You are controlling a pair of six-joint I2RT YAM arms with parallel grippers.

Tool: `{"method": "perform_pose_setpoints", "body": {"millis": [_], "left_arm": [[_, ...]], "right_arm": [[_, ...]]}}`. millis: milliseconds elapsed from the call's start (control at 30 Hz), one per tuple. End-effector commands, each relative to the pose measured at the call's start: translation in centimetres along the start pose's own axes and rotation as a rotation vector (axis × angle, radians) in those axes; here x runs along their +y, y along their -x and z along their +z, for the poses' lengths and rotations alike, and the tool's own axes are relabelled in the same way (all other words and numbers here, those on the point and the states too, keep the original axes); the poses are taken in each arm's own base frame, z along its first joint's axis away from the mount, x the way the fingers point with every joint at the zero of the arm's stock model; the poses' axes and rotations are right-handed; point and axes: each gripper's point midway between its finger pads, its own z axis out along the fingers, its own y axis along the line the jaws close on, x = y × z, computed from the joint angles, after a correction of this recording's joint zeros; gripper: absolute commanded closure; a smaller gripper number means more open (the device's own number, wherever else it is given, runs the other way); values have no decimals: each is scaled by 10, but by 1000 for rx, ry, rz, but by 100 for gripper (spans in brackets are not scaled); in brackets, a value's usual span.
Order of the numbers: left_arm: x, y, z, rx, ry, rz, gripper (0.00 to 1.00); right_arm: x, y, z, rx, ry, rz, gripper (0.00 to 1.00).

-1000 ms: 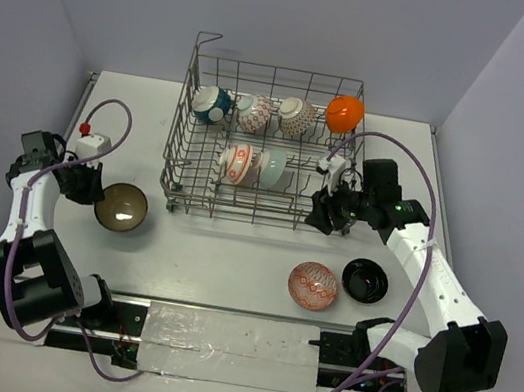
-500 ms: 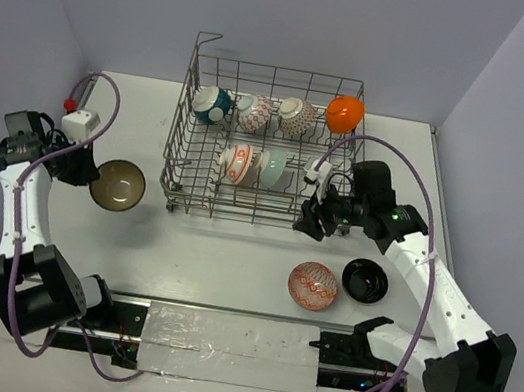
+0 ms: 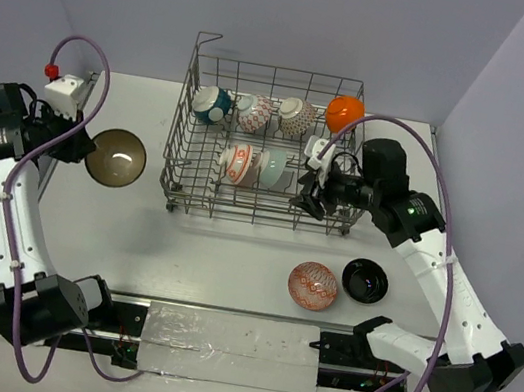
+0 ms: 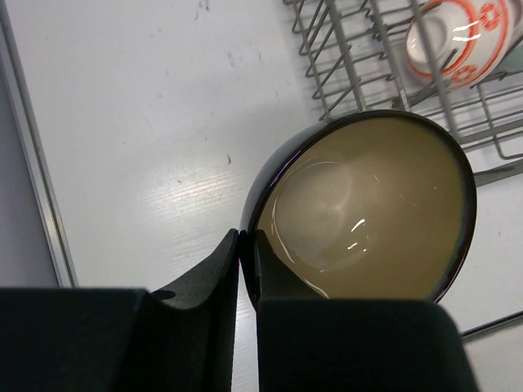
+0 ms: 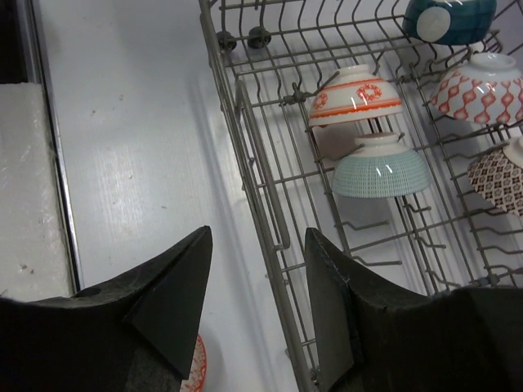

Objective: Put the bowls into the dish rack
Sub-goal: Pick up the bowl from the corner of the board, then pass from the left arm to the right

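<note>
**Brown bowl gripped beside the rack; six bowls loaded**

The left gripper [image 4: 243, 247] is clamped on the rim of the brown bowl [image 3: 114, 158], one finger inside and one outside; the bowl hangs tilted, just left of the rack [image 3: 239, 210]. The right gripper [image 3: 308, 196] has its jaws apart with nothing between them, over the rack's near right part. The back row holds the teal bowl [image 3: 211, 104], the red-and-white bowl [image 3: 253, 111], the brown-patterned bowl [image 3: 296, 116] and the orange bowl [image 3: 345, 113], which sits at the right end. The front row holds the orange-banded bowl [image 3: 235, 162] and the pale green bowl [image 3: 274, 169], side by side. The red bowl [image 3: 313, 285] and the black bowl [image 3: 365, 280] sit upright on the table [image 3: 212, 248], near each other, in front of the rack.
</note>
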Motion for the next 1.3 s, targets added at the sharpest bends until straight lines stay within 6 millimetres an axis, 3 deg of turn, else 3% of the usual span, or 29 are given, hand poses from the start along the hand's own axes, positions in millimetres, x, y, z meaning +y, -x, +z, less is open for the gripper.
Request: {"method": "perform_pose_setpoints", "body": {"millis": [0,267,633,700,800,967,1133,1267], "left_arm": [[-21,39,-13,-104,-73,12,100],[-51,77,-16,-147,-138,64,100],[-115,130,20,-146,-258,162,100],[-135,133,27,-136,-297,198,100],[-154,132,56,-73,-322,247,100],[-195,137,77,-33,-394,328,100],[-214,142,102,10,-418,386,100],[-227,142,119,33,-437,413,100]], "right_arm": [[-6,22,3,-21,-25,-70,43],[-4,54,13,-77,-55,-143,43],[-4,81,24,-20,-138,-308,42],[-3,84,28,-9,-157,-333,42],[-8,86,40,10,-197,-357,42],[-7,90,54,50,-214,-410,43],[0,96,64,86,-229,-466,43],[1,88,72,126,-236,-506,42]]}}
